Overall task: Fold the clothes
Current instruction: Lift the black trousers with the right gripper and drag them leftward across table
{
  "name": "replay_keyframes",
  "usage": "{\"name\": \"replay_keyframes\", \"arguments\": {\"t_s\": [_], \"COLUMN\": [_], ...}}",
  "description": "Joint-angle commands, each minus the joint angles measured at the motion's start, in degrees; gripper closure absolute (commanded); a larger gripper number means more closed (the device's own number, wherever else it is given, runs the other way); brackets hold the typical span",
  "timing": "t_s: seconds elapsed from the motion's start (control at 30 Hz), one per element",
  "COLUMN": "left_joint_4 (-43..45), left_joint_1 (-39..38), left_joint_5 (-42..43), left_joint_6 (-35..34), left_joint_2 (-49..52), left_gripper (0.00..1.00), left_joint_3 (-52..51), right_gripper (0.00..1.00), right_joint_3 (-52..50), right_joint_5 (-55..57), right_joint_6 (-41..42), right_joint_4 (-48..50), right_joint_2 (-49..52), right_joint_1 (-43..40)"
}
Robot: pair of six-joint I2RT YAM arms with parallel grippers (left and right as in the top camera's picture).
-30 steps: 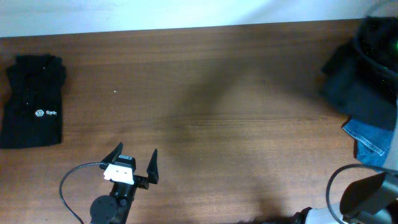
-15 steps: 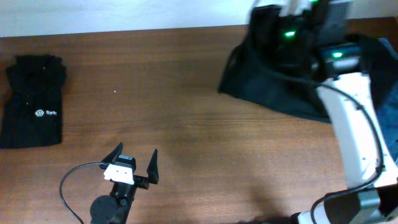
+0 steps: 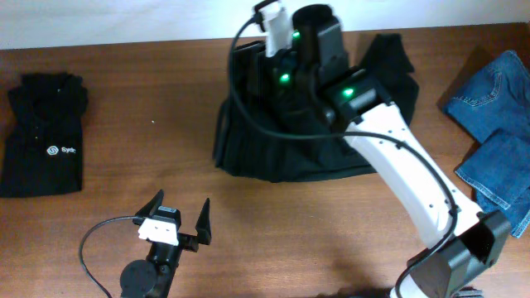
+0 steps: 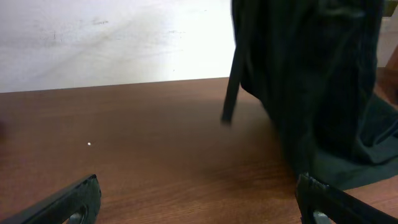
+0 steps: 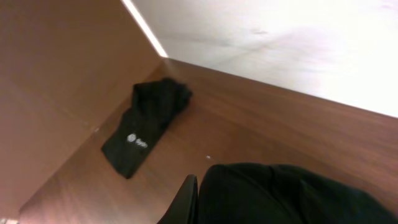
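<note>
Folded black garment with white logo [image 3: 43, 136] lies flat at far left of counter [image 3: 166, 99]. Left hand [image 3: 180, 217] near front edge: wide open, holds nothing. Black shirt [image 3: 281, 145] at centre-back: upper part hangs lifted, lower part heaped on counter. Right hand [image 3: 281, 62] above it, clamped on the fabric, cloth bunched against its finger [image 5: 186, 199]. Blue jeans [image 3: 489, 124] at far right.
</note>
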Motion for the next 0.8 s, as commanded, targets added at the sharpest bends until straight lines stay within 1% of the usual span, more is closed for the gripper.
{"name": "replay_keyframes", "arguments": {"t_s": [0.0, 0.27, 0.33, 0.37, 0.4, 0.43, 0.47, 0.53, 0.63, 0.77], "left_joint_4": [0.37, 0.37, 0.37, 0.37, 0.37, 0.37, 0.37, 0.37, 0.37, 0.37], "left_joint_1": [0.33, 0.33, 0.33, 0.33, 0.33, 0.33, 0.33, 0.33, 0.33, 0.33], "left_joint_5": [0.63, 0.63, 0.63, 0.63, 0.63, 0.63, 0.63, 0.63, 0.63, 0.63], "left_joint_6": [-0.76, -0.76, -0.76, -0.76, -0.76, -0.76, -0.76, -0.76, -0.76, -0.76], "left_joint_2": [-0.55, -0.55, -0.52, -0.52, -0.55, -0.55, -0.55, -0.55, -0.52, -0.52], "left_gripper": [0.01, 0.01, 0.0, 0.0, 0.01, 0.01, 0.01, 0.0, 0.01, 0.01], "left_joint_3": [-0.59, -0.59, -0.59, -0.59, -0.59, -0.59, -0.59, -0.59, -0.59, -0.59], "right_gripper": [0.96, 0.96, 0.96, 0.81, 0.59, 0.26, 0.01, 0.01, 0.01, 0.02], "right_joint_3": [2.19, 2.19, 2.19, 2.19, 2.19, 2.19, 2.19, 2.23, 2.78, 6.03], "right_joint_5": [0.87, 1.29, -0.76, -3.28, -6.62, -9.81, -10.84, -10.47, -7.63, -3.17], "right_joint_6": [-1.62, -1.64, -1.7, -2.89, -5.62, -9.49, -11.61, -14.78, -14.67, -14.49], "right_joint_4": [2.43, 3.52, 4.79, 5.35, 5.75, 5.68, 5.07, 3.28, 0.35, -9.42], "right_joint_2": [-1.01, -0.57, -0.04, 0.15, 0.5, 0.68, 0.66, 0.44, -0.59, -2.69], "right_joint_1": [2.03, 4.48, 5.31, 6.01, 6.84, 7.93, 8.57, 9.09, 7.13, 1.33]}}
